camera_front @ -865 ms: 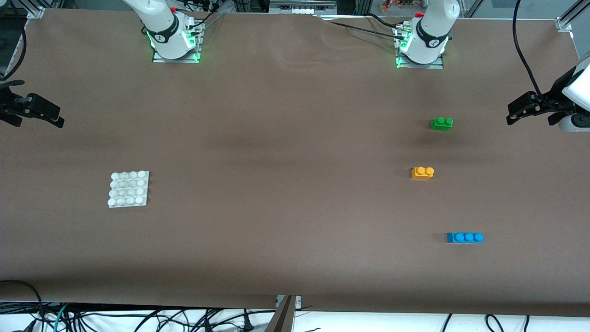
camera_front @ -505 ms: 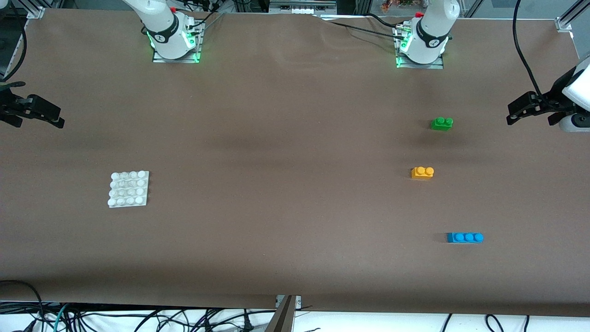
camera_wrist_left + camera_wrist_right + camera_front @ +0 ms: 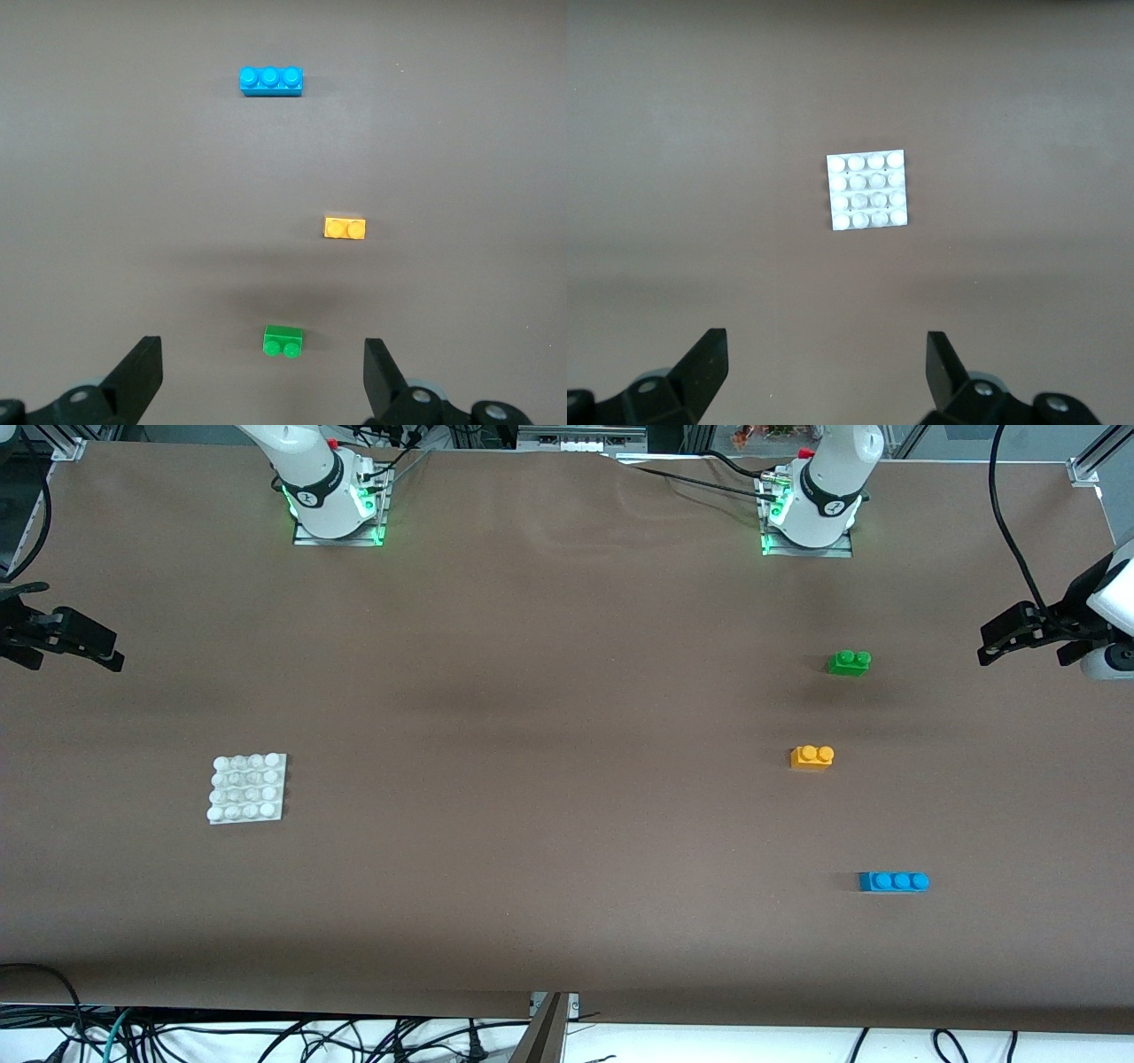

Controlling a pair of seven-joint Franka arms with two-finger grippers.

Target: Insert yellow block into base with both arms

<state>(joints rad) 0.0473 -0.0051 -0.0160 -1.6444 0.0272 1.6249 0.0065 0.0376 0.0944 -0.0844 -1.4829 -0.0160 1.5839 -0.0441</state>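
Note:
The yellow block, with two studs, lies flat on the brown table toward the left arm's end. The white studded base lies toward the right arm's end, a long way from the block. My left gripper hangs open and empty over the table's edge at the left arm's end, well apart from the block. My right gripper hangs open and empty over the table at the right arm's end, away from the base.
A green two-stud brick lies farther from the front camera than the yellow block. A blue three-stud brick lies nearer to that camera. Both arm bases stand at the back edge of the table.
My left gripper has hardly moved. The right gripper, bricks and base have not moved.

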